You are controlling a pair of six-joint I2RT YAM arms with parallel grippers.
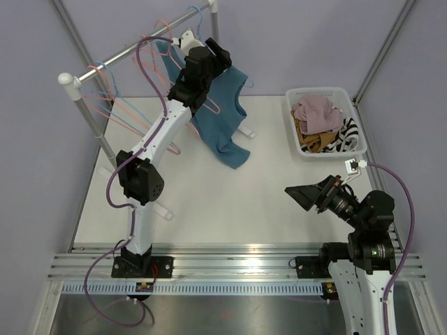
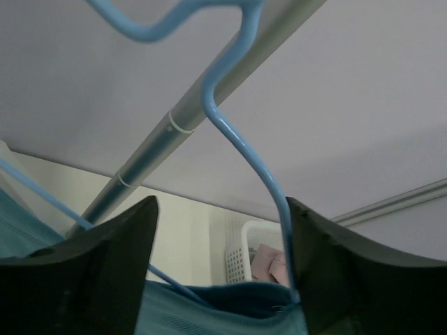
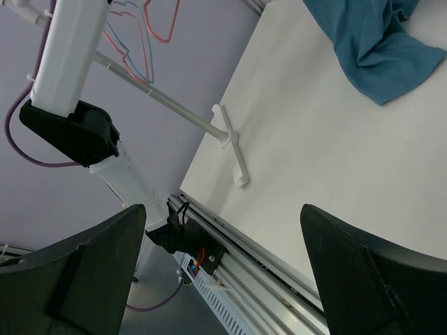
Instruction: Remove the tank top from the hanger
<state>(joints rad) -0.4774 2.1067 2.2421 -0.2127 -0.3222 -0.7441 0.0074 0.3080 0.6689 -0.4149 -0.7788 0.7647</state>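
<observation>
White table (image 1: pixel 230 202), clothes basket (image 1: pixel 318 91) far R, rack feet (image 1: pixel 246 131), tank top (image 1: pixel 234 155) hem (teal) touching tabletop

Rail (image 2: pixel 174 125) and blue hanger (image 2: pixel 246 148) crowd the left gripper (image 2: pixel 220 209) (touching, perhaps); table (image 1: pixel 244 202) centre open.

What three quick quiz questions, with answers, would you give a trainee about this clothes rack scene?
1. True or false: the teal tank top is already off the blue hanger.
2. Where is the left gripper? A: parked low by its base. B: up at the rail, fingers either side of the tank top's strap. C: gripping the tank top's hem.
3. Is the right gripper open or shut?
Key: 1 false; 2 B; 3 open.
</observation>
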